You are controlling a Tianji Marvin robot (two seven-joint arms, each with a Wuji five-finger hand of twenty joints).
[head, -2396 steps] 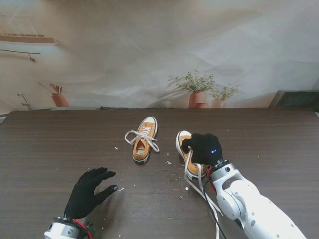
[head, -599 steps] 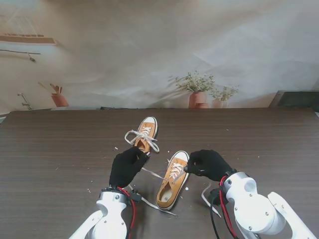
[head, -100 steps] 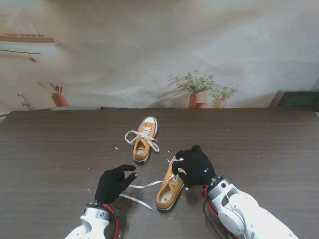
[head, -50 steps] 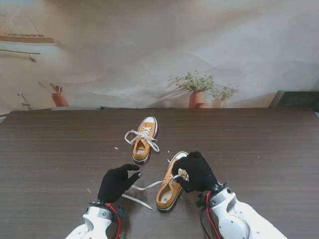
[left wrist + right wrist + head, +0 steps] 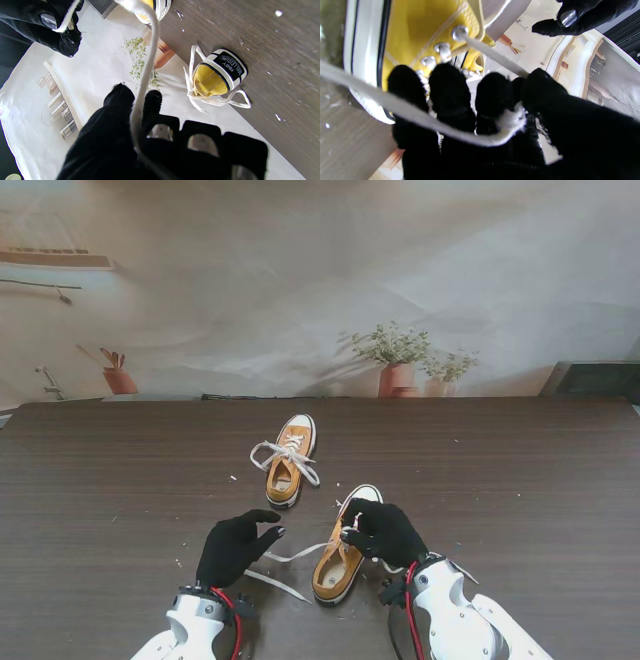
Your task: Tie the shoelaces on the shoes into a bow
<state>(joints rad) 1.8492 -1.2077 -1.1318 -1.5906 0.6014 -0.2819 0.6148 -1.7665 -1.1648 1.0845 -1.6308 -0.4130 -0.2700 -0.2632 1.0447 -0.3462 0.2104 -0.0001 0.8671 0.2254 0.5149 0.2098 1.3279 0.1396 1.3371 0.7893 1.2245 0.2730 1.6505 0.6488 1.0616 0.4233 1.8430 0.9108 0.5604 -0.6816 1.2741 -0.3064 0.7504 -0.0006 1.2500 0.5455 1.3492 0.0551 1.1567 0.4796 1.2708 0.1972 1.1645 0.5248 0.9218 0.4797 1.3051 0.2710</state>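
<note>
Two yellow low-top shoes lie on the dark table (image 5: 120,480). The far shoe (image 5: 287,465) (image 5: 217,75) has its white laces in a bow. The near shoe (image 5: 338,558) (image 5: 420,37) has loose laces. My right hand (image 5: 383,532) (image 5: 482,120) rests on its lacing, thumb and fingers pinched on one white lace (image 5: 495,57) that loops across the fingers. My left hand (image 5: 235,545) (image 5: 150,140) hovers left of that shoe. The other lace (image 5: 292,553) (image 5: 147,65) runs from the shoe between its thumb and index finger, the other fingers curled.
A loose lace end (image 5: 275,583) lies on the table beside the near shoe's heel. Small white crumbs (image 5: 350,525) dot the table around the shoes. Potted plants (image 5: 400,355) stand beyond the table's far edge.
Over the last second my right hand slid nearer to me and slightly left along the near shoe, keeping its lace. My left hand has barely moved.
</note>
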